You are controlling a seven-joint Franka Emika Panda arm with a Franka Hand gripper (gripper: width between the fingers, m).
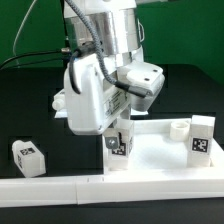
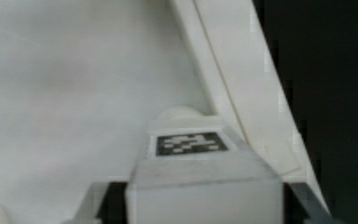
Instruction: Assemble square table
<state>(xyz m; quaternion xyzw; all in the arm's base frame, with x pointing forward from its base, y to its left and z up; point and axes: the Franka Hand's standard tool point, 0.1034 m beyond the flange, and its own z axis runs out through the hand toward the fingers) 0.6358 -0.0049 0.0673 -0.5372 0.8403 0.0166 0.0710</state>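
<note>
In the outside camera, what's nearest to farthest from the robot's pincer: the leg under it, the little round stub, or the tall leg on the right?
1. Middle leg: right at the pincer, standing on the tabletop.
2. Round stub: by the back rim, toward the exterior view's right.
3. Tall leg: farthest, at the exterior view's right edge.

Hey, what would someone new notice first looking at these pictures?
First, the bulky white arm in the middle, its gripper closed on an upright tagged leg over the white tabletop. Next, a second leg stands at the tabletop's edge on the exterior view's right. A third leg lies on the black table on the exterior view's left.
</note>
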